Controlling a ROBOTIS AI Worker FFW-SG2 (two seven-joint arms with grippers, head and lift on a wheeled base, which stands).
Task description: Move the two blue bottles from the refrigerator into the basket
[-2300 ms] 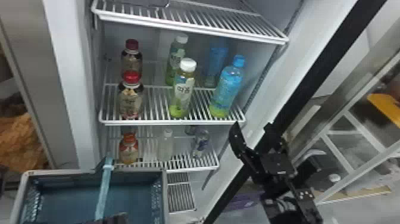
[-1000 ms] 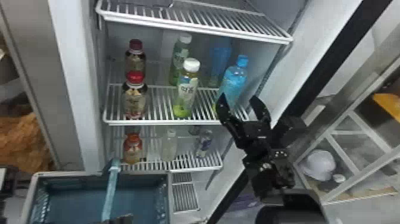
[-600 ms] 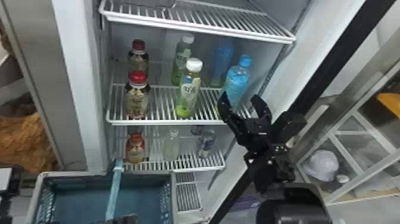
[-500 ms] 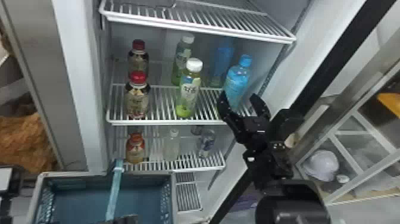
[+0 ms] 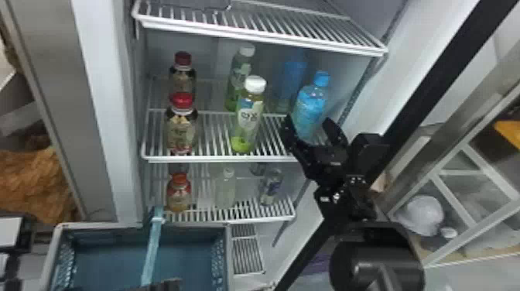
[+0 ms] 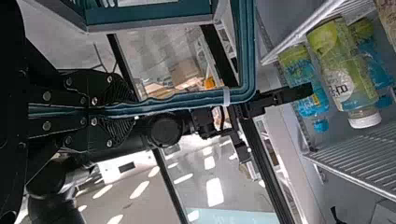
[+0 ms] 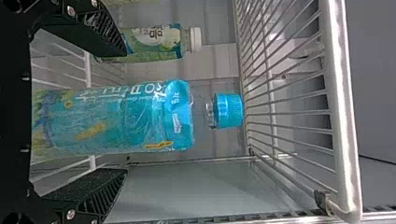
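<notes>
- Open refrigerator, white wire shelves.
- Middle shelf, right: near blue bottle, upright between the right gripper's parted fingers; far blue bottle behind it.
- Left of these: two white-capped green bottles, then two red-capped dark bottles.
- Lower shelf: small bottles.
- Near left: teal and grey basket, its light-blue handle crossing over it.
</notes>
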